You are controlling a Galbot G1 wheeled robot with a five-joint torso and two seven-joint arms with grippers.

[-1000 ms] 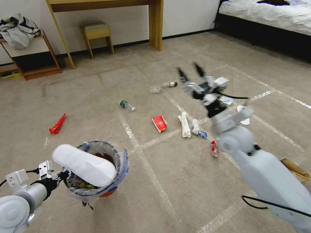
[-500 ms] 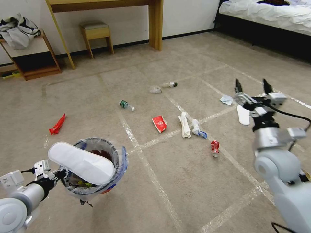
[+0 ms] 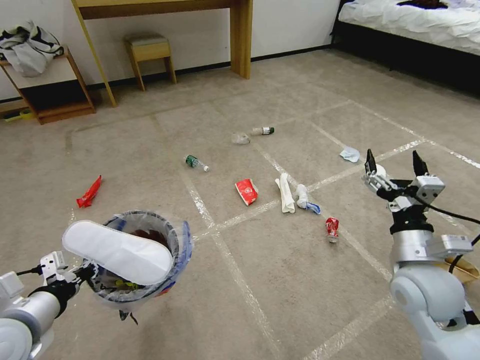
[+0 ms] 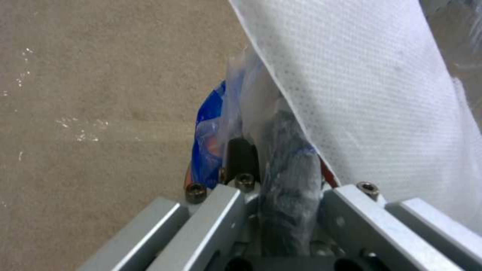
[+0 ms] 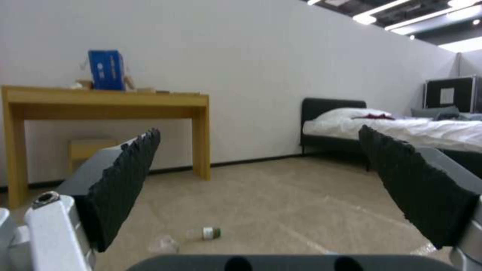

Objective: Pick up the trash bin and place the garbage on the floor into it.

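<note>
My left gripper (image 3: 86, 274) is shut on the near rim of the trash bin (image 3: 145, 280), a dark-rimmed bucket lined with a clear, blue-printed bag, and holds it off the carpet. In the left wrist view the left gripper (image 4: 266, 154) pinches rim and bag (image 4: 208, 124). A flat white piece (image 3: 117, 252) lies across the bin's mouth. Garbage is scattered on the floor: a red wrapper (image 3: 88, 192), a green-label bottle (image 3: 196, 162), a clear bottle (image 3: 262, 131), a red cup (image 3: 246, 191), white paper rolls (image 3: 286, 192), a red can (image 3: 331, 229). My right gripper (image 3: 395, 162) is open and empty, raised at the right.
A wooden desk (image 3: 241, 37), a stool (image 3: 149, 52) and a low shelf with clothes (image 3: 47, 75) line the far wall. A bed (image 3: 415, 22) stands at the back right. A brown paper scrap (image 3: 462, 267) lies by my right arm. Tape lines cross the carpet.
My right arm has swung from over the middle litter to the right and come lower, gripper staying open. The left arm with the bin has drifted slightly left and up.
</note>
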